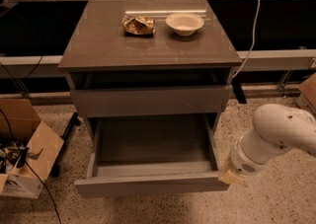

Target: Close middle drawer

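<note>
The middle drawer (153, 184) is pulled far out of the grey-brown cabinet (98, 45). Its plain grey inside (153, 141) is empty and its flat front panel faces me at the bottom of the view. Above it is the taller drawer front (148, 100) with a tiny white speck, nearly flush with the cabinet. The lowest drawer is hidden under the open one. My gripper (228, 174) sits at the end of the white arm (276, 136), right by the right end of the open drawer's front panel, touching or almost touching it.
On the cabinet top lie a crumpled snack bag (138, 24) and a white bowl (184, 22). An open cardboard box (24, 149) with cables stands on the floor at the left. A white cable (254, 20) hangs behind the cabinet on the right. Another box (308, 92) is at the right edge.
</note>
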Robot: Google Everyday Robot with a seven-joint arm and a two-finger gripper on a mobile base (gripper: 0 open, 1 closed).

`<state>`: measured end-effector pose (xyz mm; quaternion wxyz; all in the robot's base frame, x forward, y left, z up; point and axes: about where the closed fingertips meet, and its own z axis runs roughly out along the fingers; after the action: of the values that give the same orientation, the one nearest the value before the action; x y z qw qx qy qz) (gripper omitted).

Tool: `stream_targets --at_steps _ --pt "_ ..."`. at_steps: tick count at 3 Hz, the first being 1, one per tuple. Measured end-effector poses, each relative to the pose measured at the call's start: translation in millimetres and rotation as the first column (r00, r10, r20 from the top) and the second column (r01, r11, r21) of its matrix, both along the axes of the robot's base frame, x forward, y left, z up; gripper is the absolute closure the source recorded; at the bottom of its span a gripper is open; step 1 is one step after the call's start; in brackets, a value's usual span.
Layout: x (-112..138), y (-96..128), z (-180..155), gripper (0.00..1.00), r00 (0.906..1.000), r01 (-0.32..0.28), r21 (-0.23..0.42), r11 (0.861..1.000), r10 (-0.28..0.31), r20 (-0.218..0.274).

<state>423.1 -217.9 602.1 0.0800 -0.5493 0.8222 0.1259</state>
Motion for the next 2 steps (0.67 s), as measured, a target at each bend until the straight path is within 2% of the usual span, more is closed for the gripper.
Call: stream_targets --at_steps 2 --pt "4.5 21.1 -94.7 1.0 0.9936 0.104 0.077 0.992 -0.1 -0.053"
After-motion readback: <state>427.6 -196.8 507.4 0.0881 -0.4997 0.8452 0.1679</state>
